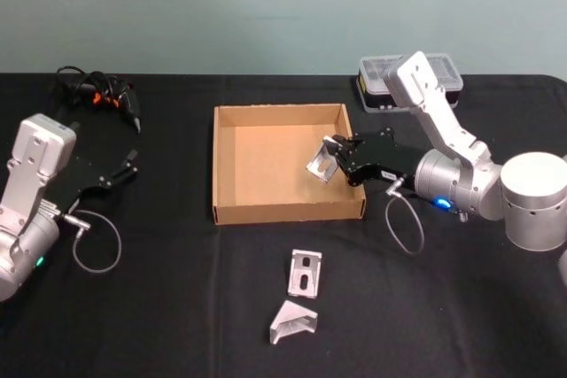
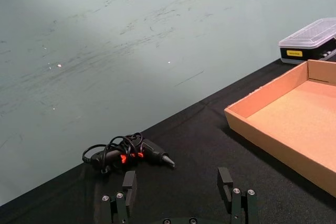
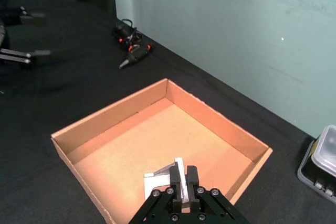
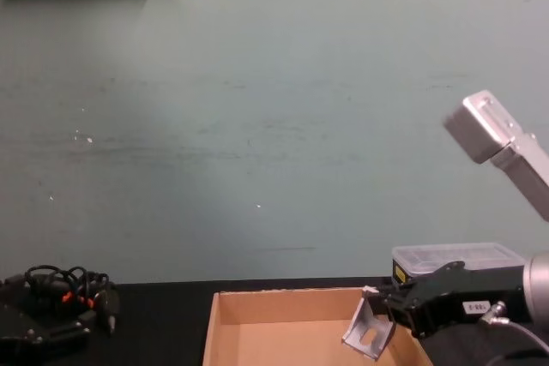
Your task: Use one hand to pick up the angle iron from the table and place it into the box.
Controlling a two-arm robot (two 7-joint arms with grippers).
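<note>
My right gripper (image 1: pixel 330 158) is shut on a silver angle iron (image 1: pixel 318 165) and holds it just above the right part of the tan cardboard box (image 1: pixel 232 173). The right wrist view shows the same angle iron (image 3: pixel 169 180) pinched between the black fingers (image 3: pixel 191 178) over the box floor (image 3: pixel 157 140). From the chest view the angle iron (image 4: pixel 367 333) hangs at the box's rim (image 4: pixel 283 297). Two more angle irons (image 1: pixel 304 273) (image 1: pixel 291 321) lie on the black table (image 1: pixel 177 307) in front of the box. My left gripper (image 2: pixel 178 192) stands open and empty at the table's left.
A black plastic case with a clear lid (image 1: pixel 386 83) sits behind the box at the right. A black and orange tool with coiled cable (image 1: pixel 99 95) lies at the back left. A grey cable loop (image 1: pixel 97 241) hangs from the left arm.
</note>
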